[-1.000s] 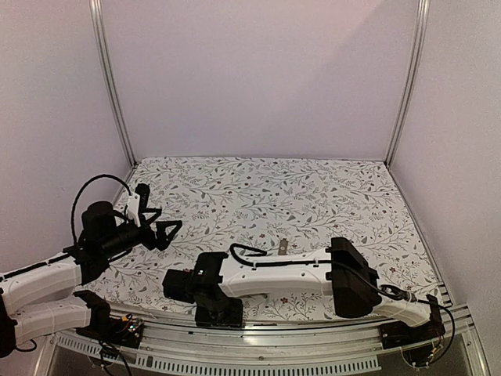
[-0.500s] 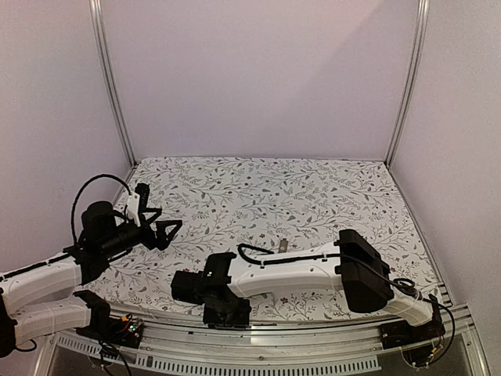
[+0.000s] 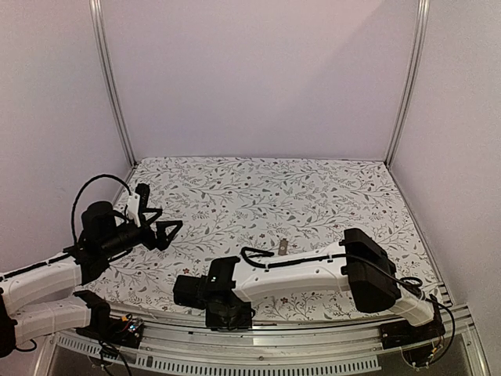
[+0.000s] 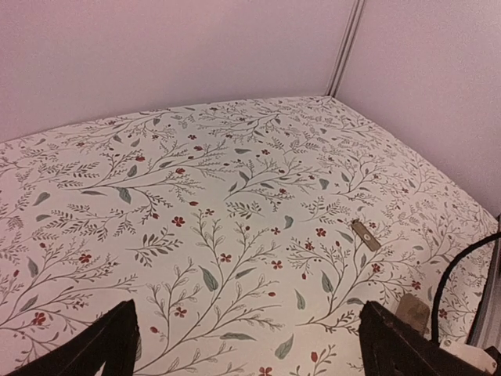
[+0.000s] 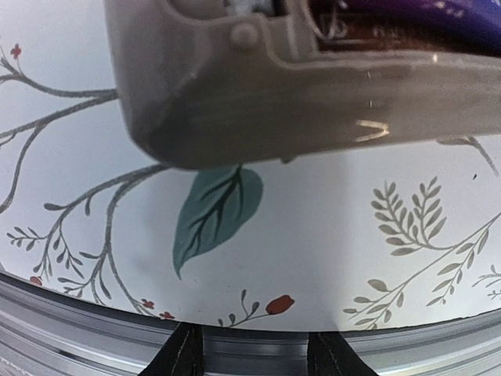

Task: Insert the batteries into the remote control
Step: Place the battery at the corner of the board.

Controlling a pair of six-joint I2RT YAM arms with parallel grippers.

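Rightward along the bottom of the frame slid the right arm. The right end effector (image 5: 258,356) hung at the near edge of the bench (image 3: 313,188), fingers apart, though whether it gripped anything could not be told. The greyish remote control (image 5: 297,86) filled the top of its wrist view. The left end effector (image 4: 252,348) gaped wide, empty.

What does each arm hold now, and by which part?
Left gripper: nothing, jaws wide open. Right gripper: cannot be told; the remote control sits beyond its fingertips.
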